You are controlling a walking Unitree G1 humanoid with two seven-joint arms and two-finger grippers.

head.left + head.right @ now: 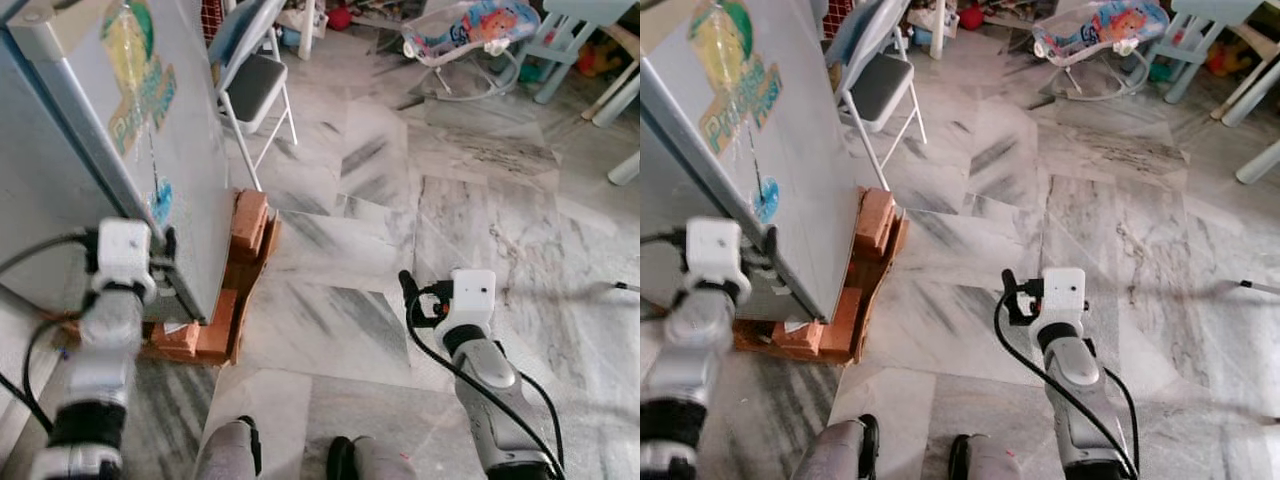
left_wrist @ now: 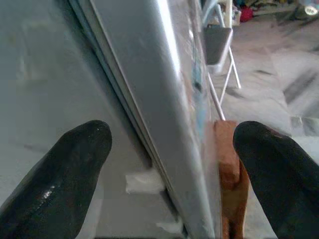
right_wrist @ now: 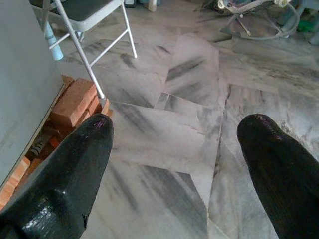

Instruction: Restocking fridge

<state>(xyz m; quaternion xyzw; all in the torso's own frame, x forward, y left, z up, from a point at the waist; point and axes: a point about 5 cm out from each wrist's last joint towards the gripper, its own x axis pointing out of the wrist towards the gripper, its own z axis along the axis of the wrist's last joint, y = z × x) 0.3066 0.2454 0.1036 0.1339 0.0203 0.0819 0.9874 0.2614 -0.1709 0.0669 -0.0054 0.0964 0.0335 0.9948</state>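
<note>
We stand on a grey-veined marble floor (image 1: 400, 180). Near our left, a stack of bricks (image 1: 240, 260) sits on it. Behind them a folding chair (image 1: 250, 85) has white legs and a dark seat. Farther back lies a baby bouncer (image 1: 470, 35), with pale blue furniture (image 1: 565, 40) beside it and what may be toys (image 1: 340, 15), too blurred to tell.
</note>
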